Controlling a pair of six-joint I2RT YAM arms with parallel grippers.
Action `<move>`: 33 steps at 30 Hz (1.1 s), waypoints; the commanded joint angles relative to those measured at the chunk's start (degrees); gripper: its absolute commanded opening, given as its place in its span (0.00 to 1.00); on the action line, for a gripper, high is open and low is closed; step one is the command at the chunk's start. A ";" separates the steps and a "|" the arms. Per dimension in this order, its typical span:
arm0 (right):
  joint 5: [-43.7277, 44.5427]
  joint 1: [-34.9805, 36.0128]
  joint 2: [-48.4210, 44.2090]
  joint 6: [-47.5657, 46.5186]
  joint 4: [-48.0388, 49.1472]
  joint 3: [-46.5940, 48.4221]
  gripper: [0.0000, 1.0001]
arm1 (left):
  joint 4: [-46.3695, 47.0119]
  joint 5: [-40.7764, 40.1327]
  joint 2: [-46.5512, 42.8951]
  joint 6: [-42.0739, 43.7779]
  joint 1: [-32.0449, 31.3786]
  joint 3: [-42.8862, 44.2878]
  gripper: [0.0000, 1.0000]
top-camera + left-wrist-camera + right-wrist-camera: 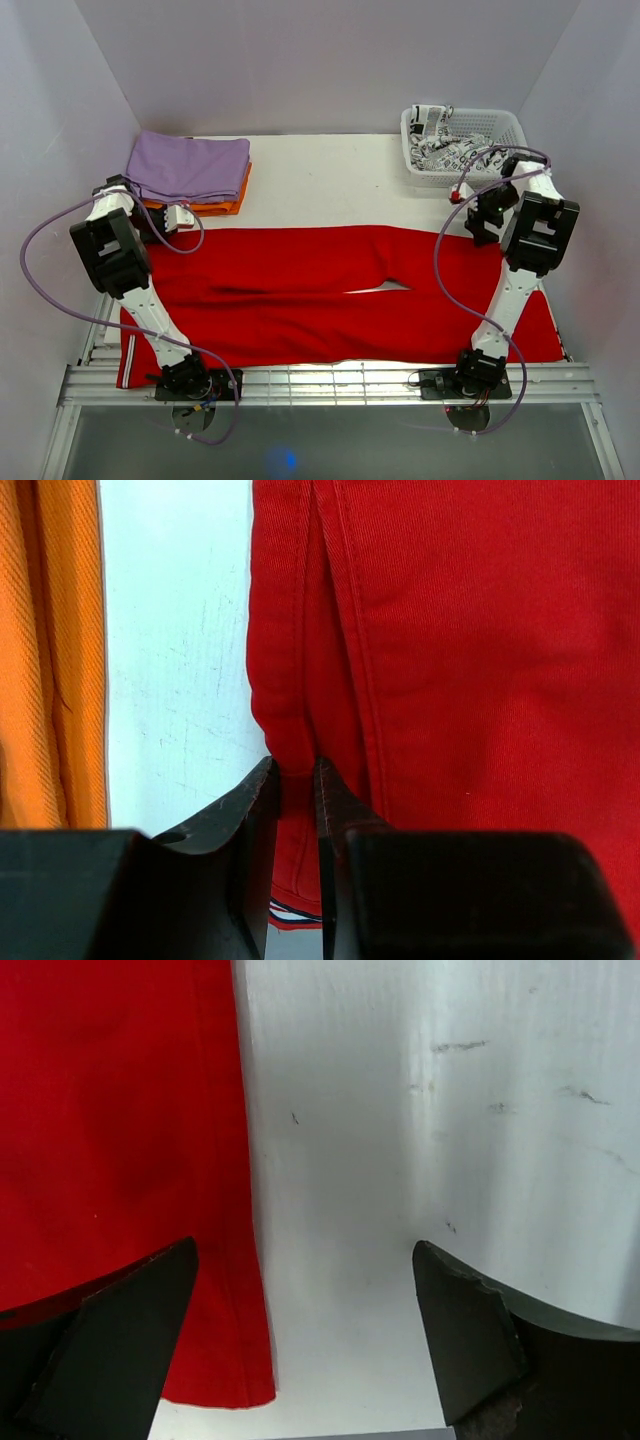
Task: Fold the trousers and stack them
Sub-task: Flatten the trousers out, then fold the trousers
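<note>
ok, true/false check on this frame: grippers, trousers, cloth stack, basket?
1. The left gripper is shut on the trousers. True.
2. The right gripper is shut on fabric. False: it is open, above the trousers' edge and the bare table.
3. The trousers are already folded. False: they lie spread flat, both legs out.
4. The lilac cloth lies on the orange cloth. True.
5. The basket is empty. False: it holds a patterned cloth.
</note>
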 commanded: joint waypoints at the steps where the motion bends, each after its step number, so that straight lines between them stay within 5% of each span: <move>1: -0.80 1.26 -0.42 0.81 -0.33 -5.91 0.94 | 0.06 -2.82 -0.53 0.97 0.21 -1.52 0.00; 3: 0.69 1.44 -1.04 0.46 1.16 -8.39 0.98 | 0.06 -2.12 -0.44 -0.08 0.21 -1.43 0.00; 4: 1.40 1.44 -1.22 0.37 1.60 -10.40 0.91 | -0.12 -1.42 -0.53 -0.52 0.21 -1.35 0.00; 7: 3.77 1.36 -1.74 -0.15 1.87 -12.87 0.63 | -0.38 -0.45 -0.53 -3.07 0.21 -0.91 0.00; 10: 4.66 1.44 -5.08 -1.29 2.83 -16.48 0.29 | -1.60 0.96 -0.18 -6.32 0.82 1.11 0.00; 11: 4.75 1.35 -6.48 -1.30 3.19 -16.83 0.10 | -1.79 2.18 -0.09 -7.20 1.17 1.64 0.00; 21: -0.44 -2.24 -4.56 3.45 -0.68 9.32 0.08 | 1.81 13.70 0.35 -25.57 3.28 11.66 0.00; 33: -5.26 -7.61 -14.13 2.48 1.70 10.24 0.08 | 10.25 21.70 -6.23 -35.15 5.30 14.04 0.00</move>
